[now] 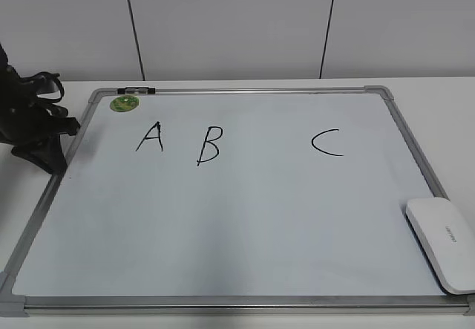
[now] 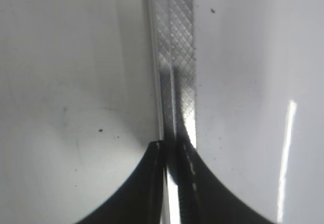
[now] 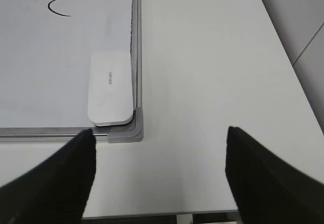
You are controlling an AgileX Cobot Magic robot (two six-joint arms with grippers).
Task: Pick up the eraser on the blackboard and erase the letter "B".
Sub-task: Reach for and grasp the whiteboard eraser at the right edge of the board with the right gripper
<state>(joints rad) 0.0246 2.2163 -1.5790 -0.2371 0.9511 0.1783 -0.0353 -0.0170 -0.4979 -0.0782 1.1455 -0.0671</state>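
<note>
The blackboard (image 1: 237, 225) is a white board in a silver frame, lying flat on the table. The black letter "B" (image 1: 208, 145) stands between "A" (image 1: 151, 137) and "C" (image 1: 326, 142). The white eraser (image 1: 441, 243) lies on the board's near right corner. In the right wrist view the eraser (image 3: 110, 88) is ahead and left of my right gripper (image 3: 160, 132), which is open, empty and above bare table. My left gripper (image 1: 52, 139) is at the board's left edge; in its wrist view the jaws (image 2: 172, 153) are shut over the frame strip (image 2: 174, 57).
A round green magnet (image 1: 124, 103) sits at the board's far left corner beside a black clip (image 1: 137, 90). The white table (image 3: 212, 57) extends right of the board to its edge. A grey wall stands behind the table.
</note>
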